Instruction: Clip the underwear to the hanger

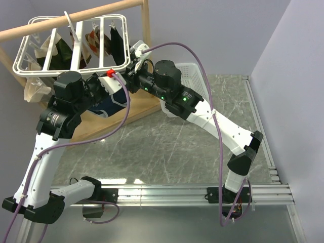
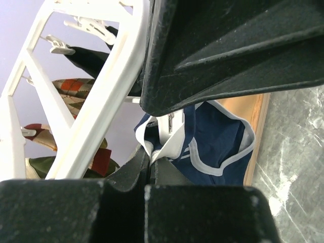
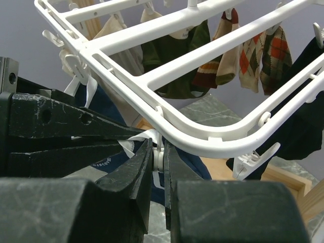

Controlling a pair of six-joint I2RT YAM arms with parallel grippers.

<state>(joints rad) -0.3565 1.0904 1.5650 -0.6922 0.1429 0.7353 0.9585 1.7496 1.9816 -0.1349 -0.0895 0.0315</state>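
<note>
Works at near corner of hanger [image 3: 212,143], where both arms reach. Holds underwear [image 2: 223,136] just under the rim, white trim pinched in left gripper [image 2: 148,174], to offer the edge up. Pinches with right gripper [image 3: 161,147] one clip [image 3: 158,164], seemingly to spread its mouth for the trim.

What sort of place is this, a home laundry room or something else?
Likely a robotics lab bench staged for laundry: two robot arms bolted to a marble-look table, bare lilac walls, and a white clip hanger on a wooden rail with socks hanging.
</note>
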